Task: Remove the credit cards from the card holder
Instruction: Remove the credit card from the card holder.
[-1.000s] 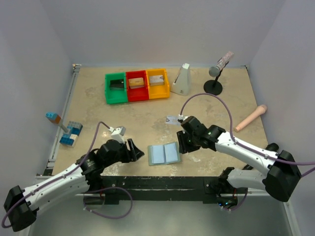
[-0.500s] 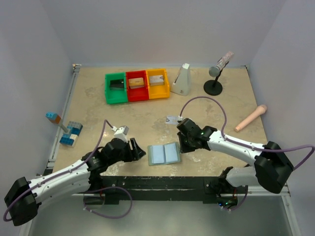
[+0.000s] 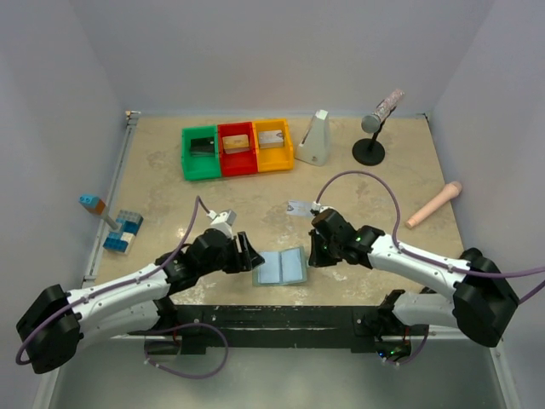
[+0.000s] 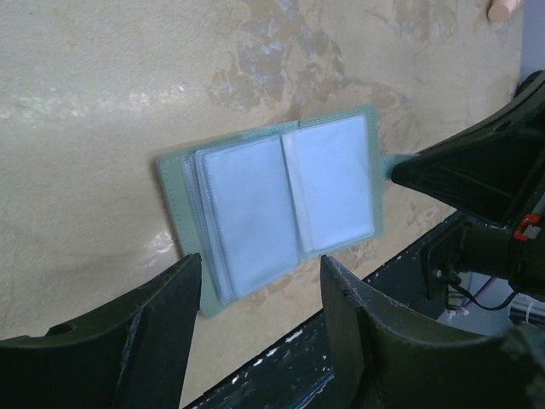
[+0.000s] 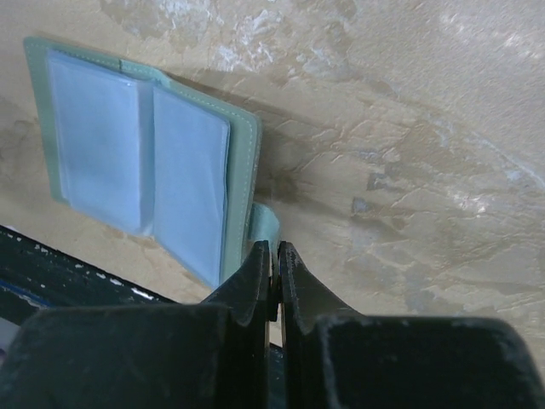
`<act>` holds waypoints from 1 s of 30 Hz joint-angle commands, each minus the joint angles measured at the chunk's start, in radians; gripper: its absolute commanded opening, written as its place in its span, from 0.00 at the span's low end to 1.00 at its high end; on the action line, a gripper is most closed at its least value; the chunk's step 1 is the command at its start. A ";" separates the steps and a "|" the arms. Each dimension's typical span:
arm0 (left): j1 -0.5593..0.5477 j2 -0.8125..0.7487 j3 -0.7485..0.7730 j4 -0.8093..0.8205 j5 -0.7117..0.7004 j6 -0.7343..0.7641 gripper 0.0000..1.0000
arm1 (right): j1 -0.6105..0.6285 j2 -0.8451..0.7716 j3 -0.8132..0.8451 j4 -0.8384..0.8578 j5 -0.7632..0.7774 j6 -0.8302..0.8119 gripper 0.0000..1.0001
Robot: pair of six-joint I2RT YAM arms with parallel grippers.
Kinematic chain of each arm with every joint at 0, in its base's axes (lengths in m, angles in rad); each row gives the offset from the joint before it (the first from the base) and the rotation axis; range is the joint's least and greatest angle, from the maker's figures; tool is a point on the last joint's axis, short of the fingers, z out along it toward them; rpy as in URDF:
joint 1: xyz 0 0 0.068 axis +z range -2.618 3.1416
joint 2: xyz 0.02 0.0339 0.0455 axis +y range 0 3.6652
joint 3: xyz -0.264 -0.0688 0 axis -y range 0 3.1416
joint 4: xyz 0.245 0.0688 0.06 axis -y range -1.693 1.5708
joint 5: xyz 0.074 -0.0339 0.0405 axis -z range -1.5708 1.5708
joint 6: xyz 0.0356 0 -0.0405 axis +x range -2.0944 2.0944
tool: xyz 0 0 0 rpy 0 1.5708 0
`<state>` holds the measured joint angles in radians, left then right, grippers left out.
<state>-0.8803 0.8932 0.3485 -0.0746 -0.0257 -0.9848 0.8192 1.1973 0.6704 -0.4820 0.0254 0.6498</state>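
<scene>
The card holder lies open and flat near the table's front edge, its pale blue pockets facing up. My right gripper is at the holder's right edge, jaws shut on its green snap tab. At the holder's left edge my left gripper stands open, low over the near corner and touching nothing. A silver-grey credit card lies on the table behind the right gripper. A black card lies in the green bin. The pockets show no card.
Green, red and yellow bins stand in a row at the back. A white metronome, a microphone on a stand, a pink cylinder and blue toy bricks lie around. The black base rail runs just in front of the holder.
My right gripper has closed onto the snap tab. The left arm has moved right, bringing its open gripper up to the holder's left edge.
</scene>
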 commanded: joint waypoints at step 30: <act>-0.008 0.254 0.009 0.197 0.104 0.057 0.57 | 0.047 0.013 -0.065 0.125 -0.022 0.106 0.00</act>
<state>-0.8806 1.1297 0.3534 0.0685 0.0578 -0.9607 0.8639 1.1973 0.5961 -0.3885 0.0051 0.7422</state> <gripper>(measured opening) 0.579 0.037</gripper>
